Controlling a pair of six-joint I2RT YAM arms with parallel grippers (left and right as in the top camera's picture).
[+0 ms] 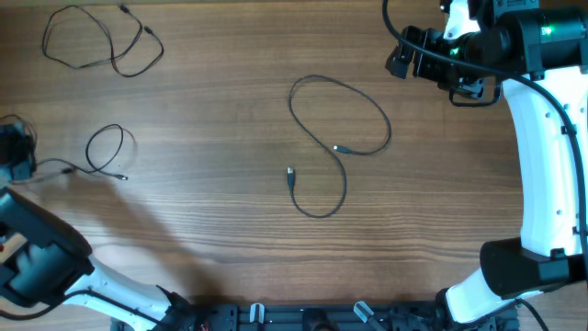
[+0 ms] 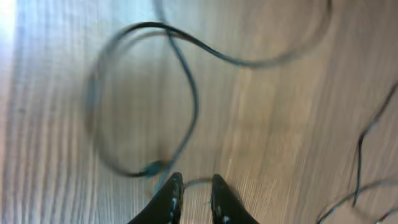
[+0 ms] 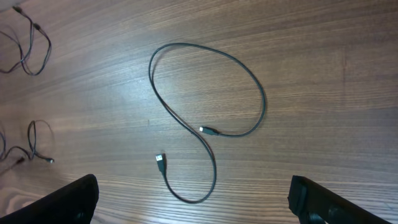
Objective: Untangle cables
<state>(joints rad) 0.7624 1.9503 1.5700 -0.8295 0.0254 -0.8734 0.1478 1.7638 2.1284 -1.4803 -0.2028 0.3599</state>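
Note:
Three thin black cables lie apart on the wooden table. One is a loose loop at the far left (image 1: 101, 41). One is a large loop with two plug ends in the middle (image 1: 342, 138), also seen in the right wrist view (image 3: 208, 93). A small loop (image 1: 106, 152) lies near the left edge, and its strand runs to my left gripper (image 1: 16, 158). In the blurred left wrist view the fingers (image 2: 196, 182) are nearly together, with that strand (image 2: 186, 93) between the tips. My right gripper (image 1: 432, 60) is wide open and empty (image 3: 193, 199), high above the table at the far right.
The white right arm (image 1: 542, 156) runs down the right side. The left arm's body (image 1: 46, 262) fills the near left corner. Thick black robot wires hang at the top right (image 1: 395, 28). A rail of fittings lines the front edge (image 1: 303, 317).

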